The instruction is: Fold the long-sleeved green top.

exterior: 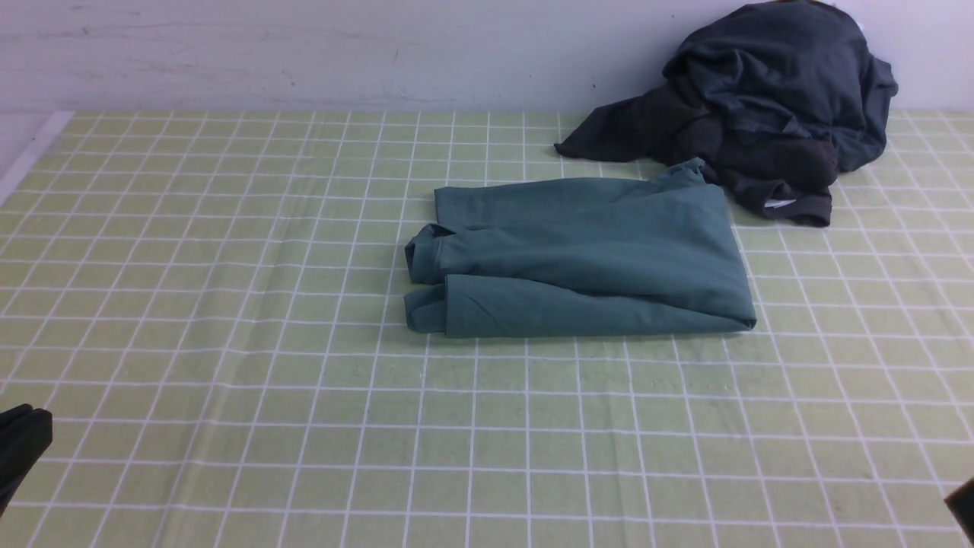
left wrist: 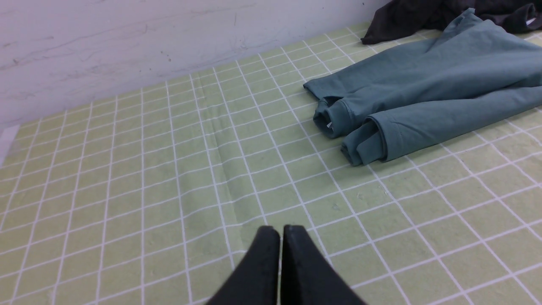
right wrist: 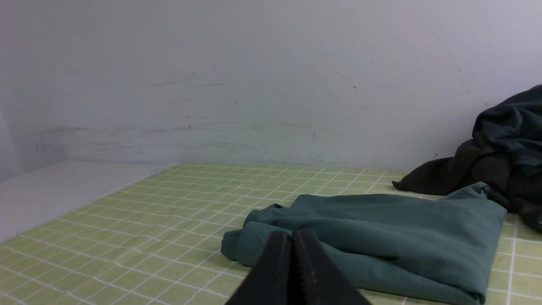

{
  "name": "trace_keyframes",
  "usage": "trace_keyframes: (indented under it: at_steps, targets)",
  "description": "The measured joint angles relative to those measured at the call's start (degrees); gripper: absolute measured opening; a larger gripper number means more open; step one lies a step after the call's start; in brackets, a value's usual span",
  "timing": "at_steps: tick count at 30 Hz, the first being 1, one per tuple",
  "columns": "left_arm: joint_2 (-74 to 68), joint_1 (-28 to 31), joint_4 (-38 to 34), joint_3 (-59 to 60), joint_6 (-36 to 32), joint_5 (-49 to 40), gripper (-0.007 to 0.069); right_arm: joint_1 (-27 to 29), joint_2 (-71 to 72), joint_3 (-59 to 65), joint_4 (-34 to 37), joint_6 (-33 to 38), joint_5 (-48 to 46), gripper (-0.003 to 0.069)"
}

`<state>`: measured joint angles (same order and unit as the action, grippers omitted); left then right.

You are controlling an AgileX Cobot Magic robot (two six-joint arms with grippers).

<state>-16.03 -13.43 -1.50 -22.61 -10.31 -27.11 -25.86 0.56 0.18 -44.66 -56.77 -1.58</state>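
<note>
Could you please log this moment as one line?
muted teal-green cotton long-sleeved top: folded, on checked cloth | left gripper: shut, empty | right gripper: shut, empty

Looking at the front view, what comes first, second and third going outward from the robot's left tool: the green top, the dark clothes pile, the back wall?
From the left tool, low at the near left edge:
1. Green top, mid-table, folded.
2. Dark clothes pile, far right, just behind the top.
3. Back wall, beyond the table; the pile leans against it, so these two are nearly level.
</note>
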Motion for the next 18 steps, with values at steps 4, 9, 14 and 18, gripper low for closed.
trace_keyframes:
  at_steps: [4, 9, 14, 18]
  targets:
    - [0.0, 0.0, 0.0, 0.0, 0.0, 0.0, -0.0003, 0.1, 0.1, 0.6, 2.1, 0.5, 2.7, -0.0014]
    - [0.0, 0.0, 0.0, 0.0, 0.0, 0.0, -0.0003, 3.1, 0.1, 0.7, 23.2, 15.6, 0.9, -0.0014]
    - [0.0, 0.0, 0.0, 0.0, 0.0, 0.0, -0.0003, 13.2, 0.1, 0.7, 46.5, 49.4, -0.4, -0.0014]
    - [0.0, 0.0, 0.0, 0.0, 0.0, 0.0, -0.0003, 24.3, 0.1, 1.3, 50.9, 58.8, 0.5, -0.0014]
